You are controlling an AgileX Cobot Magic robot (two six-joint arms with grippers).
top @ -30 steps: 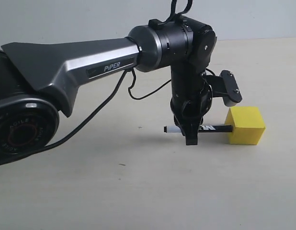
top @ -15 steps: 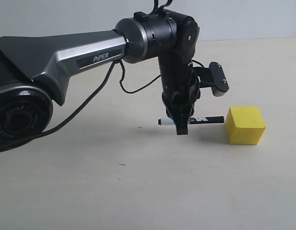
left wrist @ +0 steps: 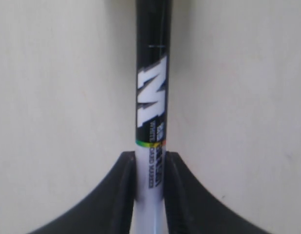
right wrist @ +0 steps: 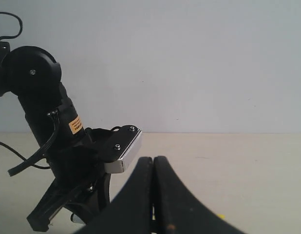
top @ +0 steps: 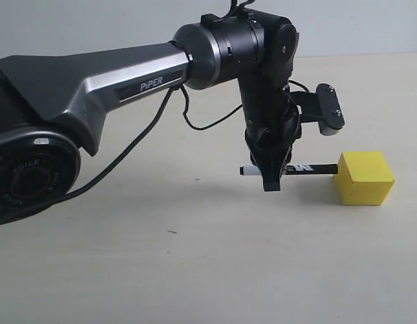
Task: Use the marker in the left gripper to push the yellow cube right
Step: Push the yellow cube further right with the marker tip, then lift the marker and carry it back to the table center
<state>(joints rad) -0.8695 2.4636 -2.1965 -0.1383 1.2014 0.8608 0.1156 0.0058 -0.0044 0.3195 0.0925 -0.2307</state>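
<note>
The yellow cube (top: 365, 177) rests on the tabletop at the right of the exterior view. My left gripper (top: 270, 181) hangs just left of it, shut on the marker (top: 310, 167), which lies level with its black end against the cube's left face. In the left wrist view the black fingers (left wrist: 125, 195) clamp the white barrel of the marker (left wrist: 151, 92), whose black labelled part runs out ahead; the cube is out of that view. My right gripper (right wrist: 153, 163) is shut with nothing in it and does not show in the exterior view.
The pale beige table (top: 195, 270) stretches around the cube, with a light wall behind. The left arm (top: 127, 81) reaches in from the left with a loose black cable (top: 127, 162). The right wrist view shows that left arm (right wrist: 48, 122) nearby.
The left gripper drew back left and up with the marker, then came right again. The cube now sits a little further right than before.
</note>
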